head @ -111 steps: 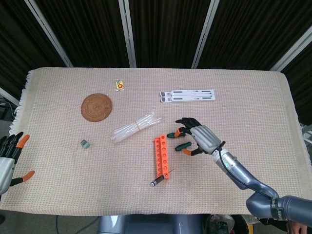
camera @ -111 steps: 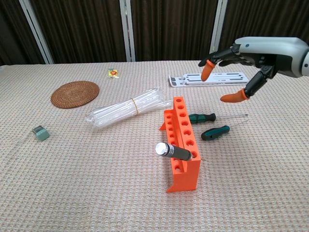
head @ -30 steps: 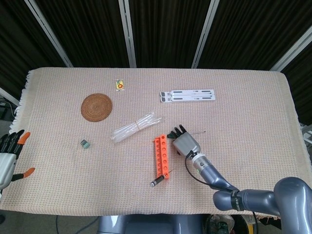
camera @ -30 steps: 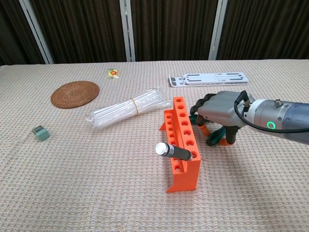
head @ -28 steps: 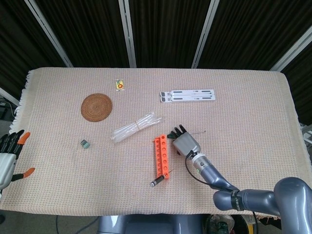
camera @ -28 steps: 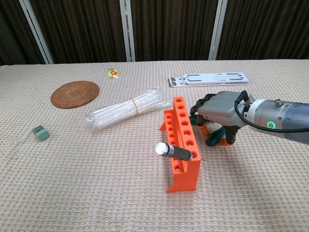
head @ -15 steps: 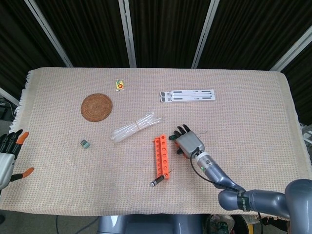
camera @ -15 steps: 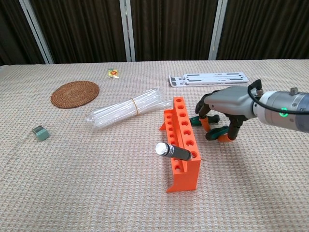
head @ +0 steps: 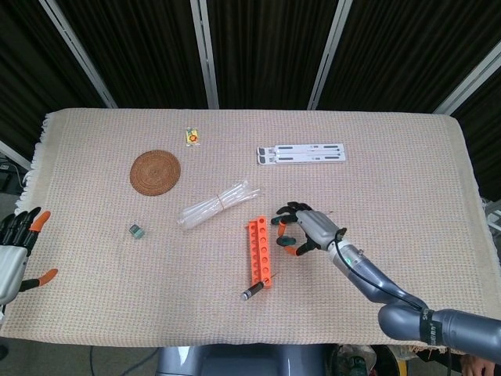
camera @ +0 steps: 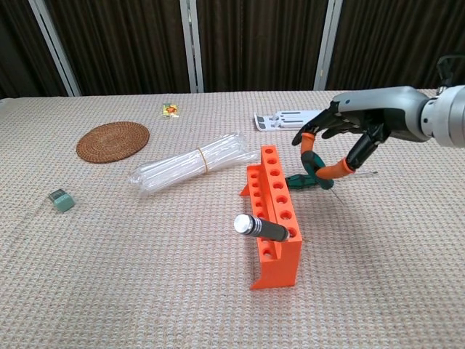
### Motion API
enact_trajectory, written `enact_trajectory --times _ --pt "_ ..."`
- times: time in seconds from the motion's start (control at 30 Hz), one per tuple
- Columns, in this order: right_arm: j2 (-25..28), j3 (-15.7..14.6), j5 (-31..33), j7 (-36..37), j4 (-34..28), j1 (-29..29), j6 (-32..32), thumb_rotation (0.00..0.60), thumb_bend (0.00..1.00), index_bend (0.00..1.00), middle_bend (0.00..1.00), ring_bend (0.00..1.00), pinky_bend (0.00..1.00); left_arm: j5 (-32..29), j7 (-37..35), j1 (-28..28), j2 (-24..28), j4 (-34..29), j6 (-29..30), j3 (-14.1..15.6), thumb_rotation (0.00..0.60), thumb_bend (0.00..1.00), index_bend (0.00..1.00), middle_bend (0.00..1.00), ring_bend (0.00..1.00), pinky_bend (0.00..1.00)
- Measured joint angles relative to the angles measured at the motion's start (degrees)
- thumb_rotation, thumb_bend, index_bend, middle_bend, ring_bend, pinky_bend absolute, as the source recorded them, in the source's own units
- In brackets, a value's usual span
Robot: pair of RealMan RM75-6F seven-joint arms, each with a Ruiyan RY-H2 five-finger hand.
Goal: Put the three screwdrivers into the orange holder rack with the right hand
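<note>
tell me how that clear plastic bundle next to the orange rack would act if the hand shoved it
The clear bundle looks like thin tubes banded at the middle, so it would probably slide as one piece. It seems light and might roll across the woven cloth. It lies close to the orange rack and could bump it.

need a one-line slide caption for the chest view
Right hand lifts a green-handled screwdriver beside the orange holder rack, which already holds a black-handled one.
</note>
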Motion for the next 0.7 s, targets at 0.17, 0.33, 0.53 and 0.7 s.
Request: enact_trajectory --times 0.17,0.33,0.53,0.7 --pt "3.21 3.55 -6.3 14.6 -2.59 -2.93 -3.83 0.6 0.52 0.61 0.16 0.0 0.0 0.32 0.57 0.05 0.38 -1.03 0.17 0.14 0.6 0.06 0.0 0.0 0.0 0.0" --pt "5.65 6.4 -14.86 31.94 -4.95 -5.38 -5.54 0.6 0.52 0.61 0.16 0.0 0.0 0.46 1.08 0.17 0.67 -1.8 0.05 0.44 0.6 0.06 0.0 0.0 0.0 0.0" --pt "7.97 6.06 -28.91 55.38 -5.4 -6.07 -2.83 0.6 0.52 0.62 0.17 0.0 0.0 0.64 1.37 0.17 0.83 -2.22 0.1 0.53 0.6 0.06 0.0 0.0 0.0 0.0" --pt "9.44 2.71 -40.19 73.04 -3.32 -4.46 4.1 0.6 0.52 0.62 0.17 0.0 0.0 0.64 1.31 0.27 0.87 -2.3 0.11 0.63 0.6 0.06 0.0 0.0 0.0 0.0"
